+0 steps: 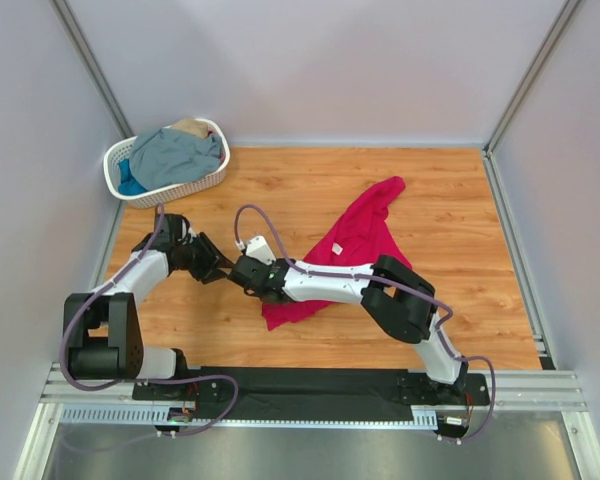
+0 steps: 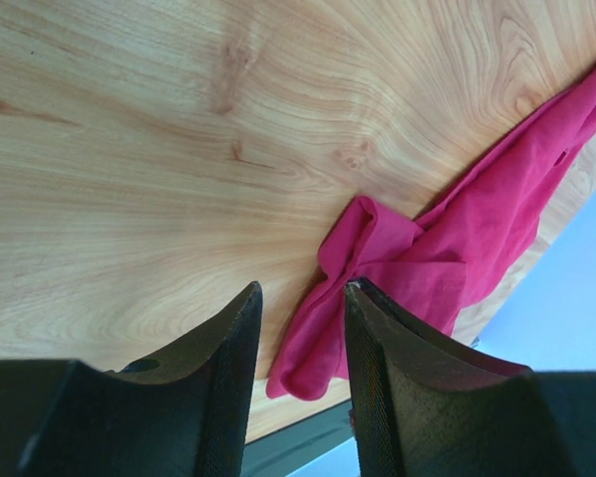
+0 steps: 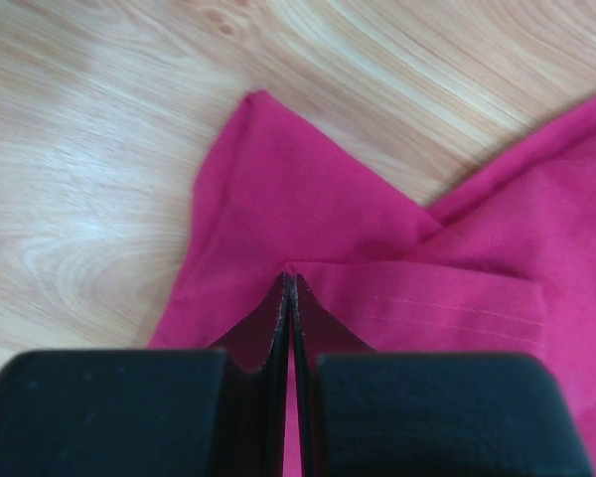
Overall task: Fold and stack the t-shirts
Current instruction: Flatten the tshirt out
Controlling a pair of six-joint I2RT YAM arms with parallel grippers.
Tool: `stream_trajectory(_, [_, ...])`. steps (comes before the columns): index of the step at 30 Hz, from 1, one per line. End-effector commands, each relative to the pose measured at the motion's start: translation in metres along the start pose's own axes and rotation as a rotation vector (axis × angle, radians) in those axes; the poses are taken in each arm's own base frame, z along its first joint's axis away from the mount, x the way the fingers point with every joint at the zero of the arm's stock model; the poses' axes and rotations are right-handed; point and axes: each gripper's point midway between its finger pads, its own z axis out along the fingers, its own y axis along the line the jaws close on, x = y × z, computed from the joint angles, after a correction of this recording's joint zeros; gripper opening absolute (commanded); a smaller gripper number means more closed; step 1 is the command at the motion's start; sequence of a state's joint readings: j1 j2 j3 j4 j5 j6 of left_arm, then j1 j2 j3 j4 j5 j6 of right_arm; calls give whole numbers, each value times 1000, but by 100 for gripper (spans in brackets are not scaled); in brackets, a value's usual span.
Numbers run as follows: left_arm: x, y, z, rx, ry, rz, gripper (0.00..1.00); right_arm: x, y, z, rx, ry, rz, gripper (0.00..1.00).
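Observation:
The large crimson-pink t-shirt [image 1: 360,235] lies crumpled on the wooden table, stretched from the centre towards the back right. My right gripper [image 1: 244,276] is at its near-left part, and its jaws [image 3: 289,280] are shut on a fold of the pink cloth [image 3: 308,189]. My left gripper [image 1: 218,268] is just left of it, open. In the left wrist view a rolled end of the shirt [image 2: 323,338] lies on the table beyond the gap between the fingers [image 2: 300,290]. The grey-blue t-shirt [image 1: 175,155], the bright blue one [image 1: 130,183] and the tan one [image 1: 190,127] lie in the basket.
The white lattice basket [image 1: 115,160] stands at the back left corner by the wall. Grey walls enclose the table on three sides. The black arm-mount rail [image 1: 310,385] runs along the near edge.

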State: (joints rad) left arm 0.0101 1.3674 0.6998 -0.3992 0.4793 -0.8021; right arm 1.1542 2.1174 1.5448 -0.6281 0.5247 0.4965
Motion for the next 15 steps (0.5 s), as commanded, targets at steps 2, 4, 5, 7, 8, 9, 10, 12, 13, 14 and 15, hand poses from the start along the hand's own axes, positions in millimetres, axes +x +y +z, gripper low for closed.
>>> stream_trajectory(2, [-7,-5,-7,25,-48,54,46,-20,-32,-32,43,-65,36,0])
stream_trajectory(4, [-7,-6,-9,28,-54,65,46,-28,-40,-48,23,-89,62,0])
stream_trajectory(5, [-6,-7,-10,32,-53,72,46,-23,-47,-52,31,-78,58,0])
stream_trajectory(7, [-5,-11,-13,43,-62,97,46,-31,-63,-71,28,-103,104,0])
stream_trajectory(8, [-4,-11,-14,43,-64,105,46,-31,-72,-76,36,-100,117,0])
stream_trajectory(9, [5,-16,-12,45,-46,144,46,-29,-89,-91,53,-96,132,0])
stream_trajectory(10, [9,-18,-12,43,-43,160,46,-29,-111,-95,95,-96,165,0])
stream_trajectory(12, [19,-19,-12,21,-43,198,47,-25,-152,-121,161,-101,207,0])
stream_trajectory(13, [22,-19,-14,19,-47,206,47,-25,-177,-127,207,-100,244,0])
stream_trajectory(14, [23,-17,-14,14,-54,209,48,-24,-196,-137,242,-105,275,0])
stream_trajectory(15, [26,-13,-14,8,-52,205,48,-21,-223,-157,289,-120,299,0])
